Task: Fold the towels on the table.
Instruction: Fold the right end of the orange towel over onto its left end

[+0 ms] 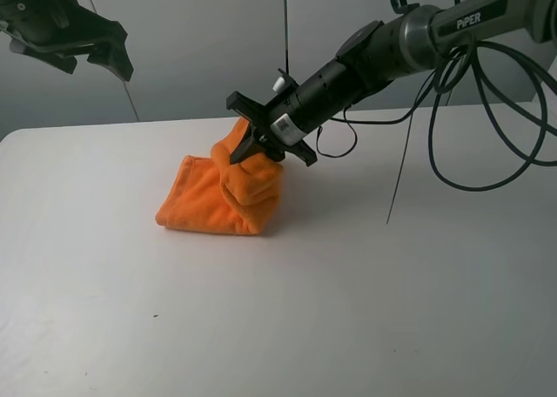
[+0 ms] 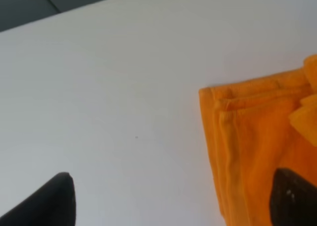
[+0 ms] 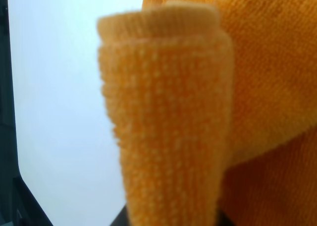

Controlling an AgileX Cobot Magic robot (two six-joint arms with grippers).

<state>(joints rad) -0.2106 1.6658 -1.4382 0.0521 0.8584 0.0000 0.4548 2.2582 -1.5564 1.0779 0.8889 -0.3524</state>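
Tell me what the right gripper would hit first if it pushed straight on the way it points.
Probably the orange towel itself: the right gripper already pinches a fold, and the heap lies just ahead, then the table.

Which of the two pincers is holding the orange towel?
The right pincer, reaching in from the right of the high view, grips a raised fold of the orange towel. The left pincer hangs open above the table, touching nothing.
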